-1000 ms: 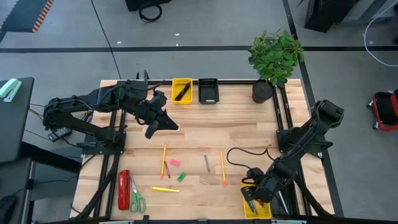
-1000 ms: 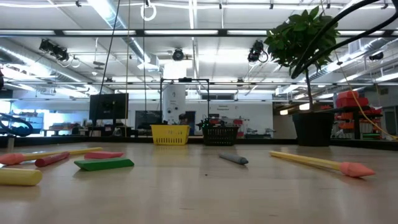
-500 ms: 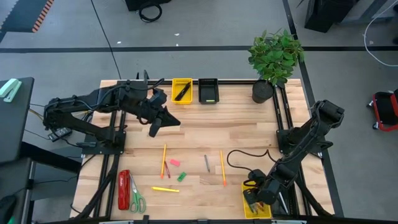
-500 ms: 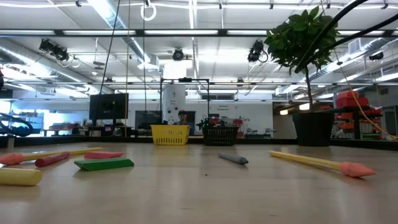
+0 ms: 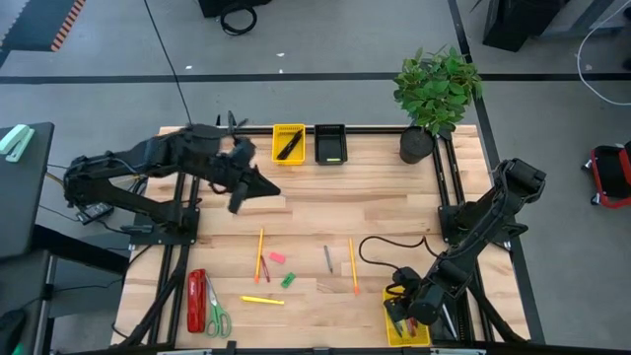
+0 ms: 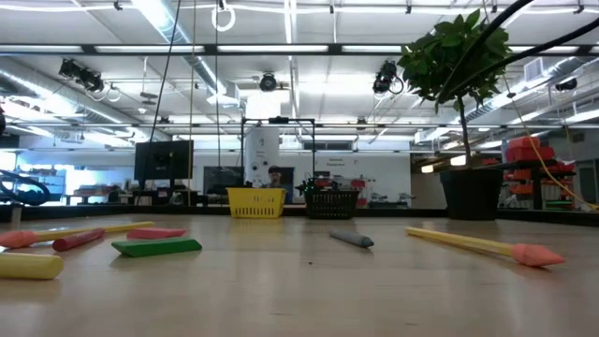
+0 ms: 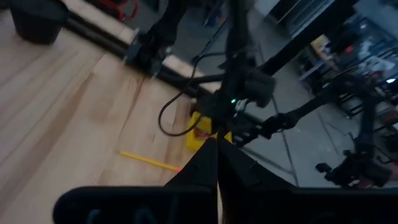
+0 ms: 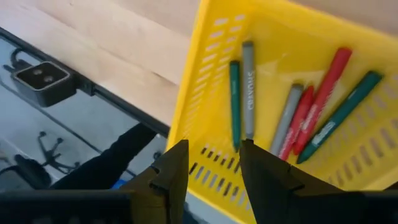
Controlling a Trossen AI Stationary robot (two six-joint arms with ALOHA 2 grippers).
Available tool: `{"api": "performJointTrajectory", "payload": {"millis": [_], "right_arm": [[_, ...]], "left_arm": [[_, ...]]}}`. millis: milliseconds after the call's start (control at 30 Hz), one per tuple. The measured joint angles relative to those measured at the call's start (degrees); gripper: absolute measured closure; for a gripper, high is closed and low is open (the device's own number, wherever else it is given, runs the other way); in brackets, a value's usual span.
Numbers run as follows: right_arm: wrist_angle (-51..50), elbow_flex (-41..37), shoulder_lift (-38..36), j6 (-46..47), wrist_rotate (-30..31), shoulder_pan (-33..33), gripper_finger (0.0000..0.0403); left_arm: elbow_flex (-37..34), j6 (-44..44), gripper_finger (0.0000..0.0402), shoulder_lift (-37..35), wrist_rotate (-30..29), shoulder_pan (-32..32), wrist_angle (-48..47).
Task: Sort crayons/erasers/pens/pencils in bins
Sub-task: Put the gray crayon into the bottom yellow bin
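My right gripper (image 8: pixel 214 171) stands open over the near-right yellow bin (image 5: pixel 407 325), which holds several crayons (image 8: pixel 292 118), green, grey and red. My left gripper (image 5: pixel 268 187) hovers shut and holds nothing, left of the far yellow bin (image 5: pixel 288 143), in which a black pen lies. Beside that bin, the black bin (image 5: pixel 330 145) holds a green eraser. On the table lie two orange pencils (image 5: pixel 259 251) (image 5: pixel 352 264), a yellow pencil (image 5: pixel 262 300), a red crayon (image 6: pixel 77 240), a grey crayon (image 5: pixel 328 258), a pink eraser (image 5: pixel 277 257) and a green eraser (image 5: pixel 288 279).
A red stapler (image 5: pixel 196 301) and green-handled scissors (image 5: pixel 216 316) lie at the near left. A potted plant (image 5: pixel 434 94) stands at the far right corner. A black cable (image 5: pixel 380 247) loops on the table near my right arm. Bare wood lies in the table's middle.
My left gripper has gone a little toward the table's far edge. My right arm has stayed over the near-right yellow bin.
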Motion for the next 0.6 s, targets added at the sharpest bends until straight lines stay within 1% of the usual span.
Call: {"api": "performJointTrajectory", "payload": {"millis": [133, 300, 433, 600], "right_arm": [[1.23, 0.0, -0.04, 0.56, 0.02, 0.23, 0.0254], [1.28, 0.0, -0.04, 1.3, 0.04, 0.07, 0.0254], [0.69, 0.0, -0.04, -1.15, 0.44, -0.62, 0.0254], [1.51, 0.0, -0.04, -3.42, 0.49, -1.97, 0.0254]], "left_arm": [[0.02, 0.17, 0.0392, -3.99, 0.0, 0.04, -0.59], [0.04, 0.2, 0.0371, -8.33, -1.51, -0.02, -1.11], [0.04, 0.24, 0.0369, -9.73, -1.93, 0.0, -2.71], [0.04, 0.17, 0.038, -10.45, -1.95, 0.0, -4.85]]}}
